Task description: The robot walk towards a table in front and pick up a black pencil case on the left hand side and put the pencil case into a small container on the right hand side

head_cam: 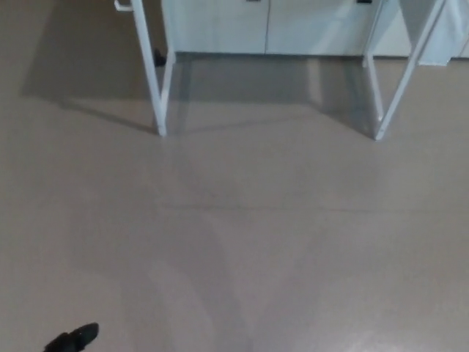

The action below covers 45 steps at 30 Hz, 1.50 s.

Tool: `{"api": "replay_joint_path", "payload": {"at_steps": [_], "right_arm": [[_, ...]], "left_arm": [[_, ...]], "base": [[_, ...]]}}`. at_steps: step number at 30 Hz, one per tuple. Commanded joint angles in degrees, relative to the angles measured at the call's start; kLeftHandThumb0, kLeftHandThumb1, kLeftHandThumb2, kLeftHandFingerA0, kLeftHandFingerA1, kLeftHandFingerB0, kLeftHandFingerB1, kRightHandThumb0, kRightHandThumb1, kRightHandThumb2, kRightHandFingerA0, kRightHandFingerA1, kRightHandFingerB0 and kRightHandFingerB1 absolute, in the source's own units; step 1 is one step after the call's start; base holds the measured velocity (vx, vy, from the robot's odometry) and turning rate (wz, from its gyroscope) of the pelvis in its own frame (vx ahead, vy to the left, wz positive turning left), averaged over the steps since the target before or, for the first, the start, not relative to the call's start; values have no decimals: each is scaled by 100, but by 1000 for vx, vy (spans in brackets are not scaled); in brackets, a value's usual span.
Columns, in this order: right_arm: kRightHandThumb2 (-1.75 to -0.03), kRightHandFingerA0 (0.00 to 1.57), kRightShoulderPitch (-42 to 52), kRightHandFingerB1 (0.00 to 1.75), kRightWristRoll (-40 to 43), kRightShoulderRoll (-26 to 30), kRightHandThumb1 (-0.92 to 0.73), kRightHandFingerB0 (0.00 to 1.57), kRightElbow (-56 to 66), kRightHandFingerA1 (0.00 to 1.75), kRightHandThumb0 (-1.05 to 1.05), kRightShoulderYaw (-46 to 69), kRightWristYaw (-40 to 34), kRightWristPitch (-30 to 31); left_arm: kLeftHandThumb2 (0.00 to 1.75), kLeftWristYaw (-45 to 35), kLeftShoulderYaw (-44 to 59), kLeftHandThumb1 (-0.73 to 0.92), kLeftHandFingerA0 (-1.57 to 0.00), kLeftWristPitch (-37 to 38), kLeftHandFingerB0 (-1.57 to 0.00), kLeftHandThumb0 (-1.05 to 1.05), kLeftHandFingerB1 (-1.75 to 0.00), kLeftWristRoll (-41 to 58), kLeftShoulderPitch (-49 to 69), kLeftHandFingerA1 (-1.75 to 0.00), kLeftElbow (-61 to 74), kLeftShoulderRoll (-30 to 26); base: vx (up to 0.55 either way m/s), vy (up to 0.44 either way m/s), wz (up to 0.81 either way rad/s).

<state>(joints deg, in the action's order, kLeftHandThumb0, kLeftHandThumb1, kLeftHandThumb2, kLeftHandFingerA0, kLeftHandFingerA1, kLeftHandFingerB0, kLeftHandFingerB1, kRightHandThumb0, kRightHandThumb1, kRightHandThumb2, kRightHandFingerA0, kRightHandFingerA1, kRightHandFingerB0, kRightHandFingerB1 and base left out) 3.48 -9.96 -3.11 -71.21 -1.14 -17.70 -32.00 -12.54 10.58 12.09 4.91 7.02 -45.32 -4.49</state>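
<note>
While the head camera looks steeply down, we see mostly bare grey-brown floor point(278, 242), matte, with soft shadows across it. Along the top edge runs a row of white cabinets point(264, 26). In front of them stand the white table legs, one pair at left point(155, 88) and one at right point(388, 95), splayed, feet on the floor; the tabletop is out of view. We cannot see the pencil case or the container. At the bottom left corner a small black shape, the left hand point(72, 339), pokes in; we cannot tell how its fingers stand.
</note>
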Motion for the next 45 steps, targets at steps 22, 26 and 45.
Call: {"api": "replay_joint_path", "payload": {"at_steps": [22, 26, 45], "right_arm": [[-79, 0, 398, 0, -656, 590, -92, 0, -101, 0, -66, -810, -587, -31], [-83, 0, 379, 0, -866, 618, -92, 0, -64, 0, -55, -1004, -901, -11], [-90, 0, 741, 0, -863, 517, -92, 0, -66, 0, -41, -1024, -1387, -546]], "left_arm": [[81, -323, -38, 34, -24, 512, -16, -9, -48, 57, 557, -54, 54, -588], [81, -338, -7, 34, -23, 475, -16, -9, -48, 91, 536, -54, 80, -586], [82, -586, 10, 35, -23, 305, -15, -8, -48, 213, 999, -53, 461, -765]], "base": [[249, -1, 6], [179, -55, -6], [165, 9, 1]]}}
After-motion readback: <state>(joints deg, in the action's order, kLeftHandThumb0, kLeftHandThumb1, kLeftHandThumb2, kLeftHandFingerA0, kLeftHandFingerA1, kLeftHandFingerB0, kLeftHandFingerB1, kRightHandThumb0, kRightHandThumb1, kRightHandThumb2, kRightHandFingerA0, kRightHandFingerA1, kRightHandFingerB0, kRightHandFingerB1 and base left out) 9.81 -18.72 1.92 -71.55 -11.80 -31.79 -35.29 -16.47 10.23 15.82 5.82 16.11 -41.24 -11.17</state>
